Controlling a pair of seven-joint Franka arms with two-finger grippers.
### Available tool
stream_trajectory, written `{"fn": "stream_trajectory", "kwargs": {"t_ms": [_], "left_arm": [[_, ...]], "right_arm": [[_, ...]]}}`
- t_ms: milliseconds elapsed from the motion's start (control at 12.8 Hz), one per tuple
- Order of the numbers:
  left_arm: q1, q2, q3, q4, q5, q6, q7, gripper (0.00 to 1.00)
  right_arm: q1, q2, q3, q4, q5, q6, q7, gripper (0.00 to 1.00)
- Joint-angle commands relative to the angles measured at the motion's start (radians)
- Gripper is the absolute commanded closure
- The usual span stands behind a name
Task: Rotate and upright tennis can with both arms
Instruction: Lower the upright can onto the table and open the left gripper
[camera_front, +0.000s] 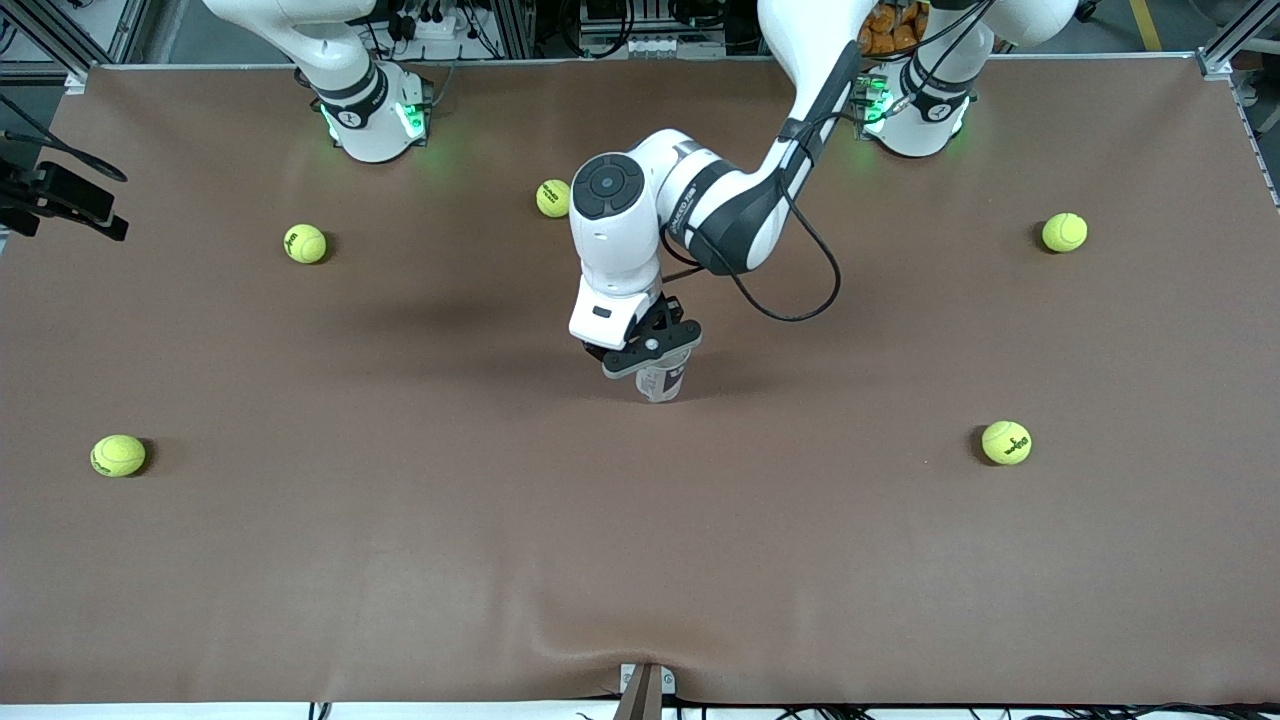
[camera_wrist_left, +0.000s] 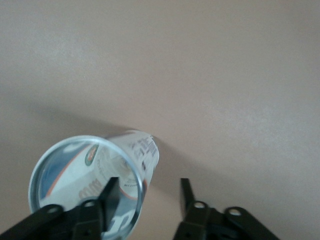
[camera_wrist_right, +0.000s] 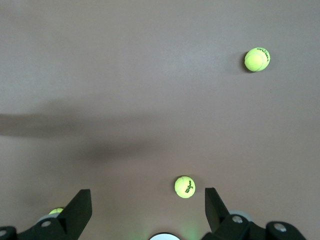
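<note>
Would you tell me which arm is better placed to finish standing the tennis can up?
Left: the left gripper is open right over the tennis can, mid-table. The right gripper, also open, waits high over bare table.

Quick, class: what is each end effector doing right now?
Left end effector: open, over the upright tennis can, not gripping it.
Right end effector: open, holding nothing, waiting high over the table.

The flat table (camera_front: 400, 560) is covered in a brown matte sheet. Five yellow-green tennis balls rest on it, well apart: (camera_front: 305, 243), (camera_front: 553, 198), (camera_front: 1064, 232), (camera_front: 118, 455), (camera_front: 1006, 442). The clear-plastic tennis can (camera_front: 660, 383) stands upright near the table centre.
</note>
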Motion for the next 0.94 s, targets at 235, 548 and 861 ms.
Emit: {"fn": "stream_trajectory", "kwargs": {"t_ms": [235,548,861], "left_arm": [[-0.001,-0.046,0.020,0.017,0.013,-0.041,-0.012,0.00],[0.016,-0.124,0.055,0.017,0.009,-0.116,0.055,0.00],[0.079,-0.199,0.053,0.017,0.004,-0.168,0.155,0.00]], "right_arm": [[0.004,0.008,-0.002,0.018,0.004,-0.012,-0.004,0.00],[0.007,0.008,0.000,0.015,0.004,-0.014,-0.004,0.00],[0.001,0.008,-0.002,0.015,0.000,-0.029,-0.004,0.00]]}}
